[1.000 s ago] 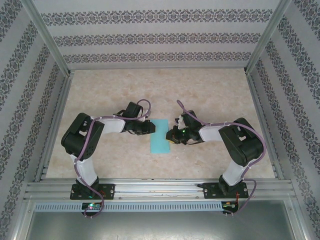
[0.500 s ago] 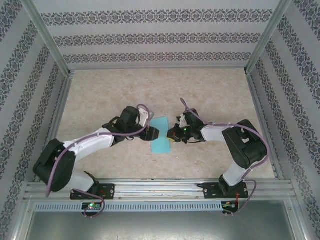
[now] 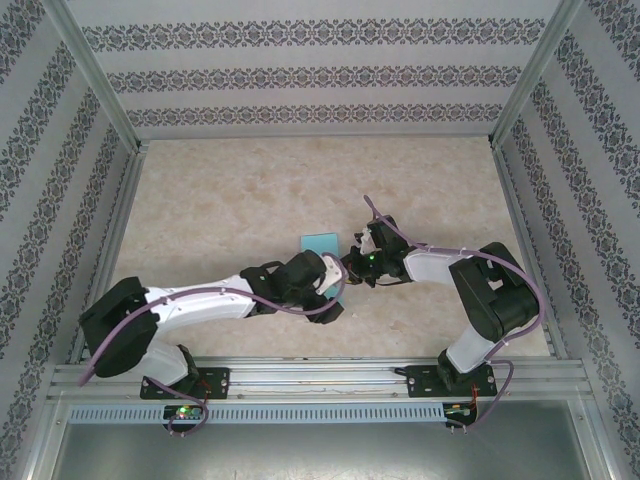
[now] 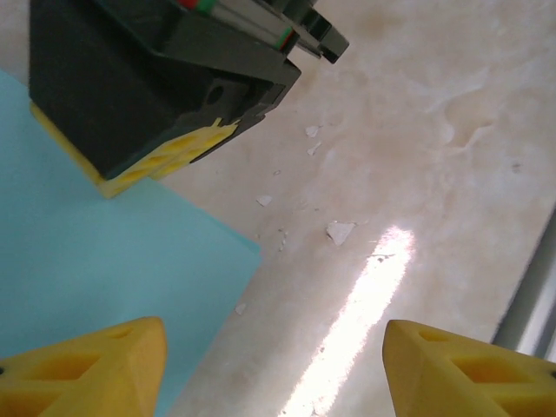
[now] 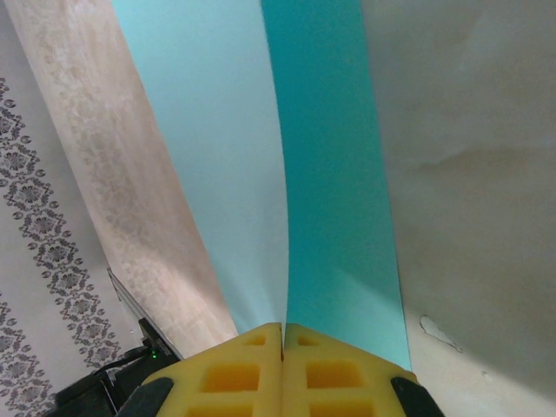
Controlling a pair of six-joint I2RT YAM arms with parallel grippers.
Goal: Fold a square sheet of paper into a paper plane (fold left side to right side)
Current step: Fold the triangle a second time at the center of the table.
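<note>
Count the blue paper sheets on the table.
1. The folded paper lies with an edge pinched in the shut right hand; the open left hand hovers at its near end. The left arm may hide more.

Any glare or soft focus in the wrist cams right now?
Left wrist: bright glare streak on the table, near yellow fingers soft. Right wrist: no glare; sheet of paper shows a pale band beside a darker, shaded-looking one.
</note>
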